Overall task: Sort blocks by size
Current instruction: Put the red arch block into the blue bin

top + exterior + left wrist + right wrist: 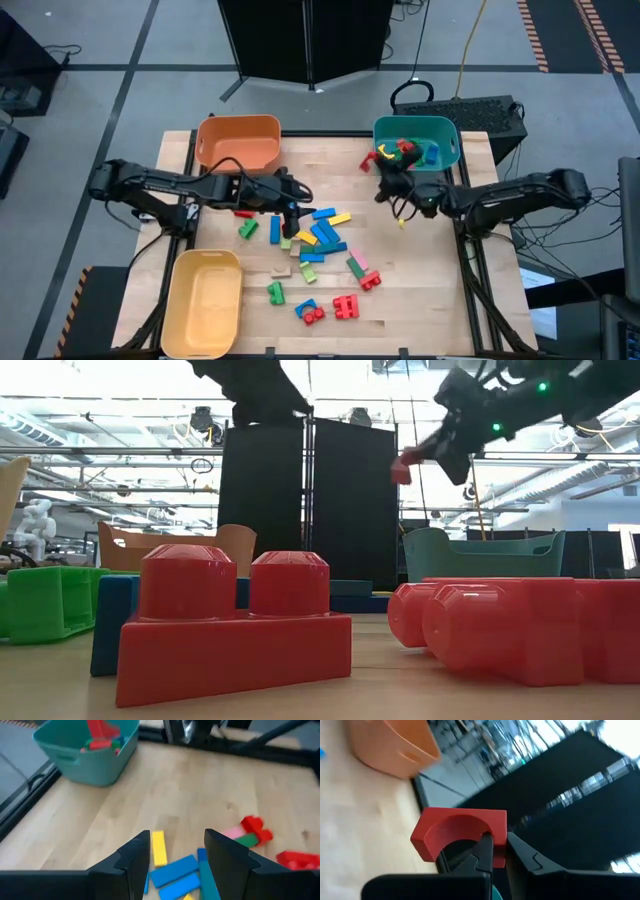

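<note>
Loose blocks (322,232) lie mid-table: blue and yellow bars, green pieces, red studded bricks (345,306). In the low view a red studded brick (230,625) stands close up. My right gripper (380,176) hangs left of the teal bin (440,160), shut on a red arch block (368,163), and shows high up in the low view (425,458). My left gripper (293,200) hovers open over the pile's far left part. Through its fingers (175,852) I see blue bars (175,870) and a yellow bar (159,847) lying flat on the table below. My right gripper pinches one leg of the red arch (499,832) between its two fingers, one finger (482,851) inside the arch's hollow and the other outside the leg. The fingers reach out about level from the table's right side. The arch (402,466) is lifted clear of the table.
The teal bin holds red, yellow, blue and green blocks (405,150). An orange bin (238,142) stands at the far left and a yellow bin (203,300) at the near left. Bare wood (430,290) lies near right of the pile.
</note>
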Controlling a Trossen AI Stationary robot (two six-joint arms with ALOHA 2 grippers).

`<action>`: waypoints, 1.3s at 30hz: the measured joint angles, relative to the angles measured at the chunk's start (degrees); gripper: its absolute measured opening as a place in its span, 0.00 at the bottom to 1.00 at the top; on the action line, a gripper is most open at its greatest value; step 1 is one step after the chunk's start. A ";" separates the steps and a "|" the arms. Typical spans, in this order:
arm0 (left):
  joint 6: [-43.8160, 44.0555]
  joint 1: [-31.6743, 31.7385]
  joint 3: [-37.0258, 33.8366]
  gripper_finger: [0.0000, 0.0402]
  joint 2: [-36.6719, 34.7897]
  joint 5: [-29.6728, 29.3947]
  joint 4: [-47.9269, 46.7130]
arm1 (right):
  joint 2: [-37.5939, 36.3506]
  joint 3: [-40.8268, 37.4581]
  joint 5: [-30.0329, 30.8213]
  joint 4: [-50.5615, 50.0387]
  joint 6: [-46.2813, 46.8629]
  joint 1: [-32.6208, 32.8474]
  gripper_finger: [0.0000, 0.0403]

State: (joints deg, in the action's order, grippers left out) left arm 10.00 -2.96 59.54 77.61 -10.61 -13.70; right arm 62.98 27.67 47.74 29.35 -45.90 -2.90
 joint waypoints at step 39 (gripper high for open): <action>9.09 -1.31 -14.07 0.45 0.05 -6.68 4.21 | 11.55 -3.84 -26.27 -13.62 35.05 -44.05 0.06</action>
State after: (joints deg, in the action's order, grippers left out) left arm 19.09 -4.27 45.47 77.65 -17.29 -9.49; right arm 74.53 23.83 21.48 15.73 -10.85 -46.95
